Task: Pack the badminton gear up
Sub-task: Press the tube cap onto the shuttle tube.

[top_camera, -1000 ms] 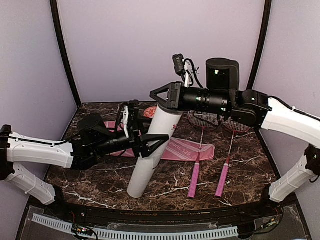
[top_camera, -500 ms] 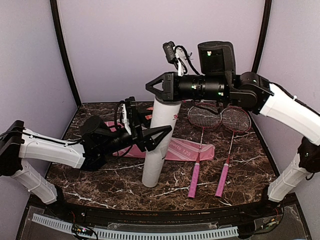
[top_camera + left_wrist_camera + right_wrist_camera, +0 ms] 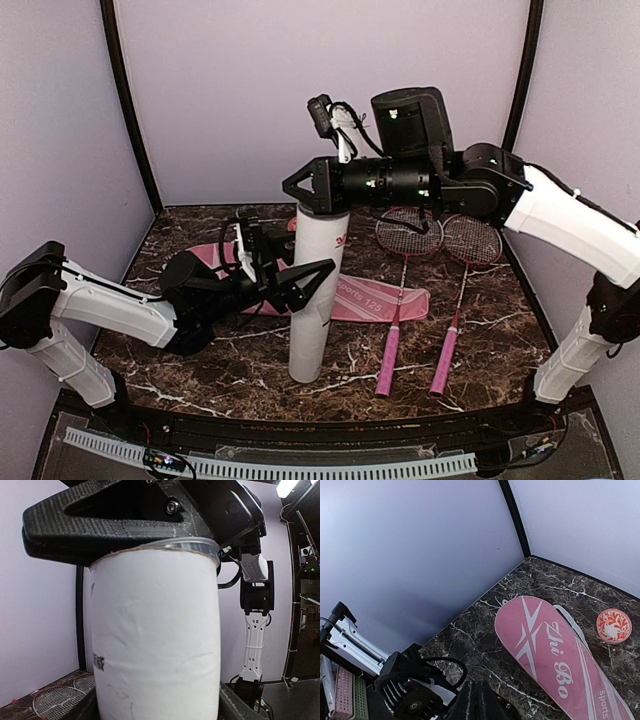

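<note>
The long white tube point(image 3: 315, 300) stands upright on the bench point(image 3: 200, 350), a little toward its near edge and about midway between its side edges. It seems to be kept vertical so that its top can be closed. The pink racket cover point(image 3: 375, 298) lies flat just behind it, across the middle of the bench. The two red-framed rackets point(image 3: 410, 235) lie side by side on the right half, heads toward the far edge and pink handles toward the near edge, apparently waiting their turn. No shuttlecock shows anywhere; whether any are inside the tube I cannot tell. A small red-and-white bowl point(image 3: 613, 626) sits near the far edge beside the cover. The left claw point(image 3: 312, 275) reaches in from the left and spreads wide around the tube's middle. One finger crosses the front and the other goes behind, so it looks to be clasping and steadying the tube. The right claw point(image 3: 289, 187) comes in level from the right, its fingers pressed together and holding nothing. In the left wrist view its underside lies flat on what looks like a clear cap point(image 3: 200, 545) at the tube's top, most likely to press it home.
</note>
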Controlling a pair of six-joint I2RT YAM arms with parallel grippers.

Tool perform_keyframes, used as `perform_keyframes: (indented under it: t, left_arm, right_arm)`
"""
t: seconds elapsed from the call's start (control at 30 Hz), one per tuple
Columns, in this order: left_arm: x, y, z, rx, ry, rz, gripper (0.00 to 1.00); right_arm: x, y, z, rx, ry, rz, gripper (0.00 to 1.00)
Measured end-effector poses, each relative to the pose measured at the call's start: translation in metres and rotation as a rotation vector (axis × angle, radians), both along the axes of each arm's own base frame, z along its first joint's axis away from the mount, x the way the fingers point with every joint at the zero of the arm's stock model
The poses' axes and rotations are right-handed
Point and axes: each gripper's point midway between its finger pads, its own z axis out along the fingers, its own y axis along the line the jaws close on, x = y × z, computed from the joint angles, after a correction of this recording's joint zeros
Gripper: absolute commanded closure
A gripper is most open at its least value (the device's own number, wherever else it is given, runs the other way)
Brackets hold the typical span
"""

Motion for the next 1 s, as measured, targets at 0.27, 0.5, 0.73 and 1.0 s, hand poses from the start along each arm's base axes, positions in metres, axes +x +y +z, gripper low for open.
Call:
perform_keyframes:
  t: [0.27,0.5,0.73,1.0]
  left_arm:
    - [-0.004,0.010,-0.001,-0.033,-0.009,0.008,0.24]
    - [-0.015,0.032,0.025,-0.111,-0.045,0.014,0.15]
    - [-0.026,0.049,0.050,-0.128,-0.076,0.019,0.13]
    - [-0.029,0.052,0.048,-0.057,-0.035,0.013,0.13]
  right_arm:
    - [-0.002,0.011,0.000,-0.008,-0.019,-0.016,0.96]
    - [-0.008,0.019,0.000,-0.020,-0.031,-0.022,0.95]
    - [-0.015,0.029,0.000,-0.033,-0.060,-0.026,0.94]
    - [-0.019,0.037,0.001,-0.012,-0.117,-0.052,0.94]
